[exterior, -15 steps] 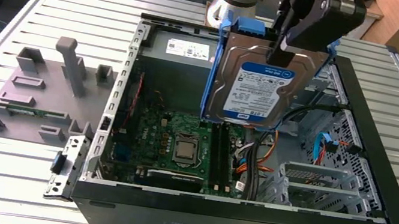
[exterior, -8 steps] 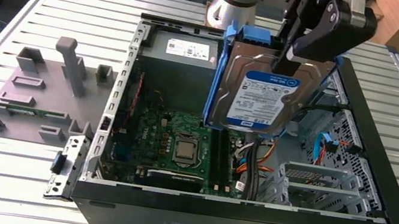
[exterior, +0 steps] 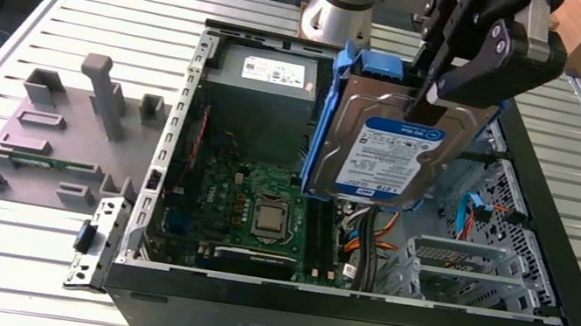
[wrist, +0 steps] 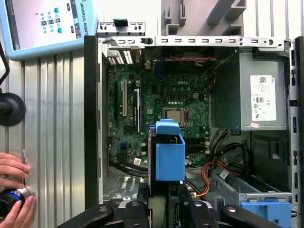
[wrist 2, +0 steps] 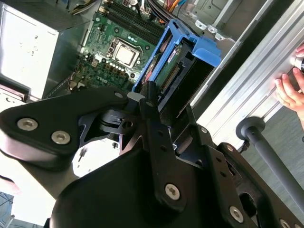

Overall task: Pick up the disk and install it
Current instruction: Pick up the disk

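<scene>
Black two-finger gripper (exterior: 433,107) is clamping the top edge of the flat silver-grey rectangular disk (exterior: 392,158), with its fingers pressing on both faces (white-and-blue label is facing the exterior camera). Blue plastic carrier rails are wrapping the disk's edges, as both wrist views show (wrist 2: 176,61) (wrist: 169,156). The disk is hanging upright, slightly tilted, over the inside of the open black metal computer case (exterior: 359,321).

Exterior view, with the case centre as the dial:
- The disk is sitting near the centre, nudged toward 12 o'clock.
- Grey power-supply box with white sticker (exterior: 263,79) is sitting at 10 o'clock.
- Green motherboard (exterior: 249,200) is lying at 8 o'clock.
- Silver perforated metal drive bay (exterior: 463,263) is sitting at 4 o'clock.
- Grey moulded plastic fixture (exterior: 71,135) is lying at 9 o'clock, outside the case on the slatted aluminium table (exterior: 15,259).

In the first wrist view, a person's hand (wrist: 13,166) is resting by a round knob (wrist: 12,197) on the table.
</scene>
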Controlling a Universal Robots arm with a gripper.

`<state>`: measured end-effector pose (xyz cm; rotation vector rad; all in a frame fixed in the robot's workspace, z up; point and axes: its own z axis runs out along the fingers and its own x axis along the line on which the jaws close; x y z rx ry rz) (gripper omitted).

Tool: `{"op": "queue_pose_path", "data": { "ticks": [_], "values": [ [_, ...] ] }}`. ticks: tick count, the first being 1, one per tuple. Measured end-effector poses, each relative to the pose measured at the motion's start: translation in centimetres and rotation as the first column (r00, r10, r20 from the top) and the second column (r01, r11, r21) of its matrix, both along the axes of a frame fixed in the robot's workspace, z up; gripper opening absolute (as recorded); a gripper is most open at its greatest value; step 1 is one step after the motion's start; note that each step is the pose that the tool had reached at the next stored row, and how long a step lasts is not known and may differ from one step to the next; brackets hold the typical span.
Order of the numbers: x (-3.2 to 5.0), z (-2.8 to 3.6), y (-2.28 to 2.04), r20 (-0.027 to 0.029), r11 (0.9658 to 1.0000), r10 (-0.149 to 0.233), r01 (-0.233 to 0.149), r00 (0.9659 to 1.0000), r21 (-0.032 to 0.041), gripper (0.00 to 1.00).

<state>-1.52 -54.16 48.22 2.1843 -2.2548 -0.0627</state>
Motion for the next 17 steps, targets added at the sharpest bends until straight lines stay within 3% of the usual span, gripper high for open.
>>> {"op": "queue_pose_path", "data": {
  "ticks": [17],
  "values": [
    [1.12, -0.28, -2.31, -0.0003, 0.9999, -0.01, 0.01, 0.9999, -0.0001, 0.35]
  ]
}}
